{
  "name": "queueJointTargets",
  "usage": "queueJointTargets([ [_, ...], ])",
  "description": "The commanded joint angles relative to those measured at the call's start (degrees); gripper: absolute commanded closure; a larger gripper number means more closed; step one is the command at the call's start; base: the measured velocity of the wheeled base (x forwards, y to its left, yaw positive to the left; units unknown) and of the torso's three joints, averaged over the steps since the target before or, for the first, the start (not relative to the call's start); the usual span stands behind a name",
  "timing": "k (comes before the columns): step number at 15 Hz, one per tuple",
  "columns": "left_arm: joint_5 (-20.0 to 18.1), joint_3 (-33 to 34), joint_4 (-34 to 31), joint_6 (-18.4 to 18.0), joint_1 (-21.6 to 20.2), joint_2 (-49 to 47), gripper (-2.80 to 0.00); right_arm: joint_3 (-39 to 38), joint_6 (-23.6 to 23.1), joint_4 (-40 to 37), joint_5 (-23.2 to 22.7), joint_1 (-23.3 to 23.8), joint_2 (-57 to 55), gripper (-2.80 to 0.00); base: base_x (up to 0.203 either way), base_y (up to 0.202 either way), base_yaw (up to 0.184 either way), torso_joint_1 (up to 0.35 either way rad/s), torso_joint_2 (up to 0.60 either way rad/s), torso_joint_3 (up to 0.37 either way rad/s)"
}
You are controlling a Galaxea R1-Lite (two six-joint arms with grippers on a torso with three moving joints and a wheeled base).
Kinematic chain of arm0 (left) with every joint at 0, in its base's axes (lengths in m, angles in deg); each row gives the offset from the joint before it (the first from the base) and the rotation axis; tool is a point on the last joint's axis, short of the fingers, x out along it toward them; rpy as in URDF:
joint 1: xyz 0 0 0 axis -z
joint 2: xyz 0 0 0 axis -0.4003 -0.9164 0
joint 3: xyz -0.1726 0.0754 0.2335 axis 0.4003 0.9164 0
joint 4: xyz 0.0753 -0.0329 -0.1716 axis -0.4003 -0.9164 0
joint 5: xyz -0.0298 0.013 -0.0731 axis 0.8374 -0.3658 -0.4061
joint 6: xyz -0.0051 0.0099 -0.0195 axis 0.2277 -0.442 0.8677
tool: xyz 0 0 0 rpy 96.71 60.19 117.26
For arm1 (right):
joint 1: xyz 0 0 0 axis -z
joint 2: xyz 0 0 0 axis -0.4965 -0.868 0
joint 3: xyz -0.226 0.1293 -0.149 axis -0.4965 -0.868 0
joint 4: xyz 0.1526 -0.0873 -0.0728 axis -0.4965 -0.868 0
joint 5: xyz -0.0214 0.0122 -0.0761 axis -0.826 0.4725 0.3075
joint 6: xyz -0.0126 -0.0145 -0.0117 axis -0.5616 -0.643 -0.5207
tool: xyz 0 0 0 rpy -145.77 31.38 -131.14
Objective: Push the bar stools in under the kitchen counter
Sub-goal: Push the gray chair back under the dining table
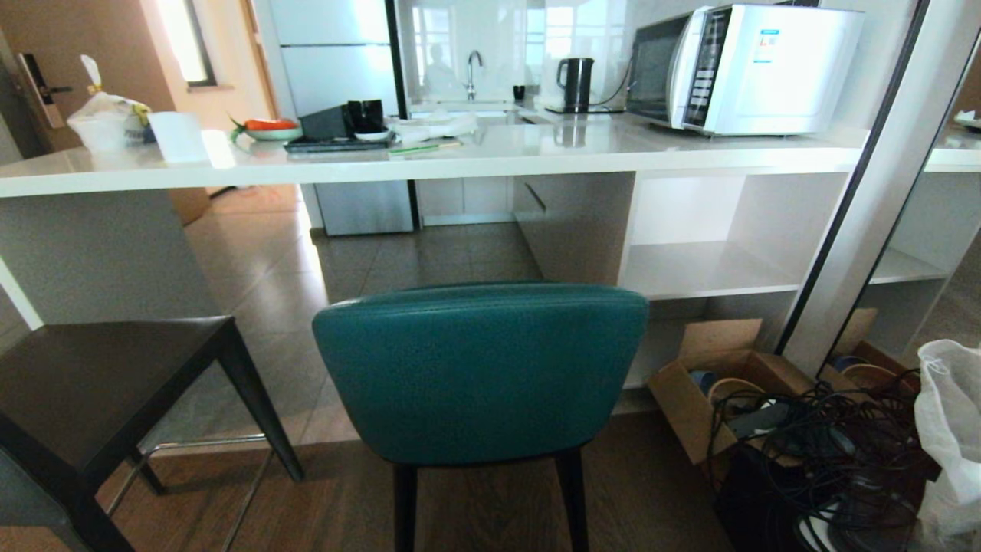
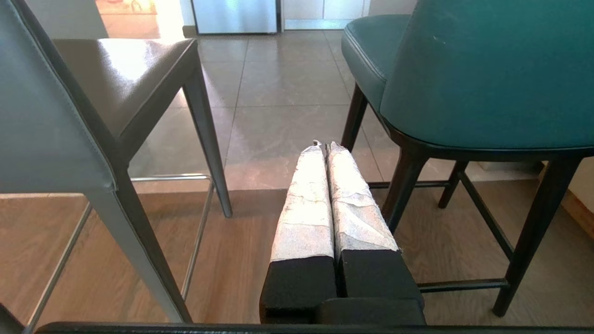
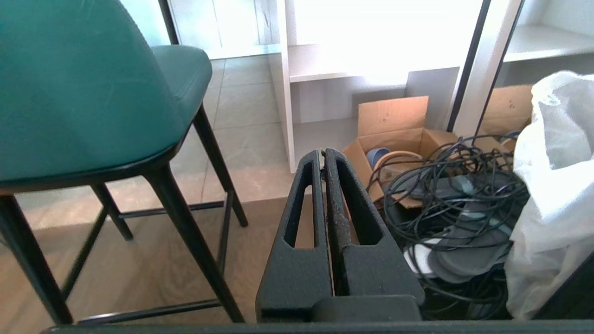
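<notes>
Stools: two of them, both out from under the counter.
Teal stool: right in front of the gap under the counter, its back to us. Its seat is not under the top yet.
Grey stool: left of the teal stool, also short of the counter, near the white end panel.
Counter: long white top with a gap below it, and white shelves at the right end.
Left gripper: low down, between the two stools, touching nothing. Its two taped fingers are pressed together with nothing in them.
Right gripper: low down, right of the teal stool. Its black fingers are pressed tight too, holding nothing.
How the teal stool will feel: tall on thin black legs, so it looks tippy. A push high on the soft back could lean it over.
Where to push: low on the padded back or on the seat rim, I think, slow and straight.
Floor: wood turns to tile under the counter, so the legs may catch at the join.
Watch out: a box and a heap of cables sit right of the teal stool.
</notes>
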Motion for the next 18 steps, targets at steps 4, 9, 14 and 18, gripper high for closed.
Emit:
queueJointTargets([
  [4,0.0,0.2,0.0,0.1,-0.1,-0.1,0.0,-1.4,0.6,0.1,0.4,0.0,-0.1,0.0,0.0,0.0,0.0,0.0,0.0,0.0],
  [9,0.0,0.2,0.0,0.1,0.0,-0.1,0.0,-1.4,0.4,0.1,0.3,0.0,-0.1,0.0,0.0,0.0,0.0,0.0,0.0,0.0],
  [14,-0.1,0.1,0.0,0.0,-0.1,-0.1,0.0,-1.4,0.2,0.1,0.3,0.0,0.0,0.0,0.0,0.0,0.0,0.0,0.0,0.0],
  [18,0.0,0.2,0.0,0.1,-0.1,-0.1,0.0,-1.4,0.5,0.1,0.3,0.0,-0.1,0.0,0.0,0.0,0.0,0.0,0.0,0.0],
])
